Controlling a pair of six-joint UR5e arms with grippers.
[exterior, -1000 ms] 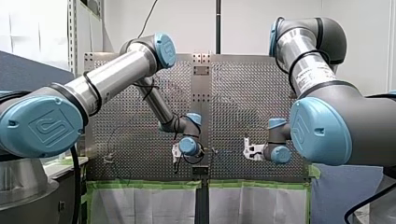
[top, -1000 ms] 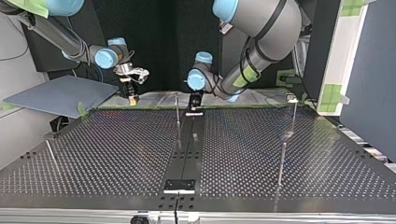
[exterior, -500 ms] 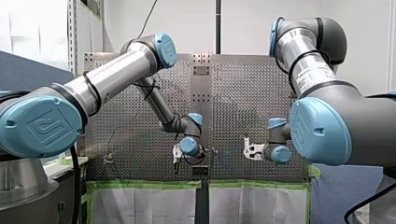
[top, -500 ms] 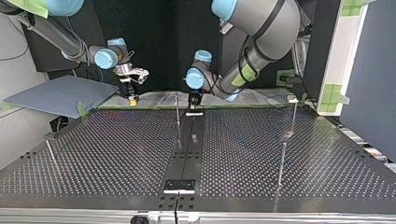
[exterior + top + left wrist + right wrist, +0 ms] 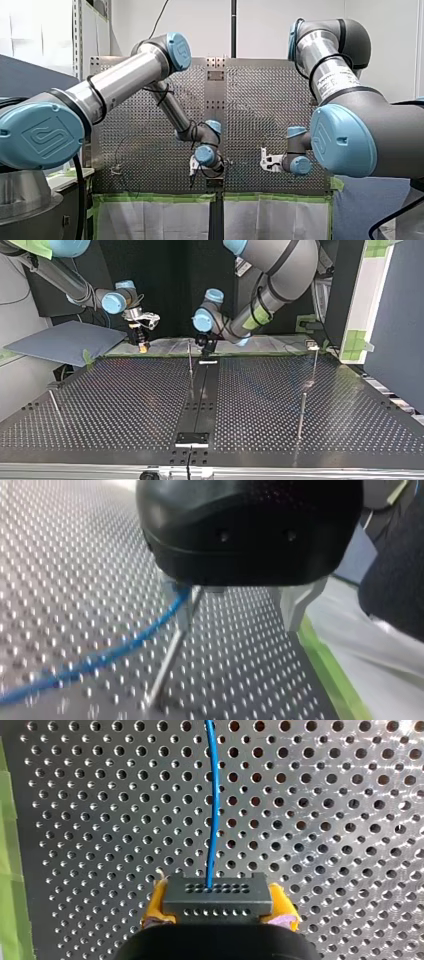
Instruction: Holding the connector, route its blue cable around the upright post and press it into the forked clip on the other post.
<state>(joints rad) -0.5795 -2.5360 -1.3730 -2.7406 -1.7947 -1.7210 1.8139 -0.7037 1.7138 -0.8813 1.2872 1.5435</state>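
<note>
Right claw (image 5: 218,916): yellow pads (image 5: 155,903) pinching the black connector (image 5: 218,896), upper left of the top view. The blue cable (image 5: 214,805) runs from the connector ahead over the perforated counter (image 5: 325,820). Left claw (image 5: 241,611): 2 fingers (image 5: 295,605) spread, with the cable and a thin post (image 5: 169,662) just beside 1 finger.

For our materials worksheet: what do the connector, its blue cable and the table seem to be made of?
The connector looks like matt dark plastic: a moulded block with rows of small holes. The blue cable is probably plastic-sheathed wire, smooth and gently curved. The table seems metal: shiny grey, punched with regular holes.
</note>
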